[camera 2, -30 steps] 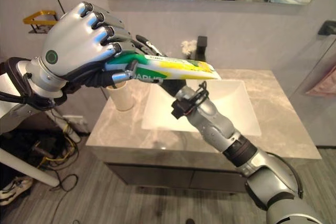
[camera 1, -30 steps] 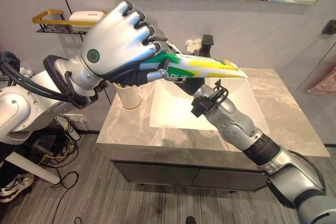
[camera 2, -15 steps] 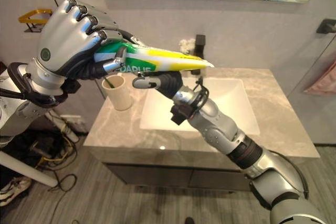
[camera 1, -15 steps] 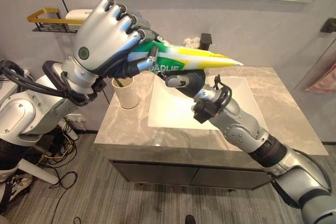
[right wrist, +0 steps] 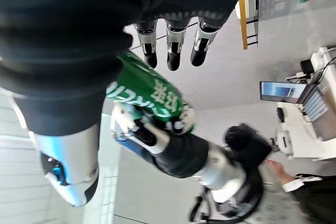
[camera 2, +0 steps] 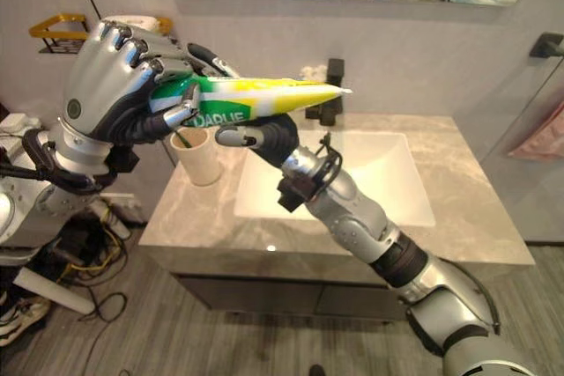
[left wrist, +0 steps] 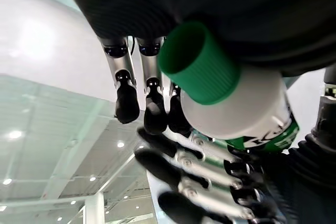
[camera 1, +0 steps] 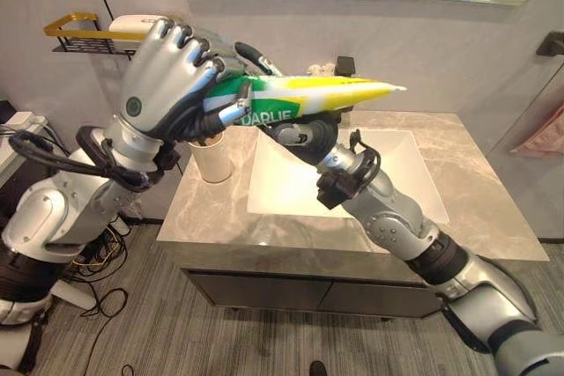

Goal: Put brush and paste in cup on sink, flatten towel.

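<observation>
The left hand [camera 1: 172,77] is clamped on the light, soft paste tube [camera 1: 304,99], best held near its stiffer cap end [left wrist: 199,61].

Cup [camera 1: 212,159]: my left hand [camera 1: 172,85] covers part of its rim, but I can see a green stick inside.
Right hand [camera 2: 260,136]: I see it tucked under the paste [camera 1: 308,99], grip unclear.
Paste cap [left wrist: 198,61]: hidden in the eye views.

My left hand [camera 1: 172,72] is silver with dark fingertips (a green dot marks its back); my right hand [camera 2: 264,136] wears a dark ribbed cover.
</observation>
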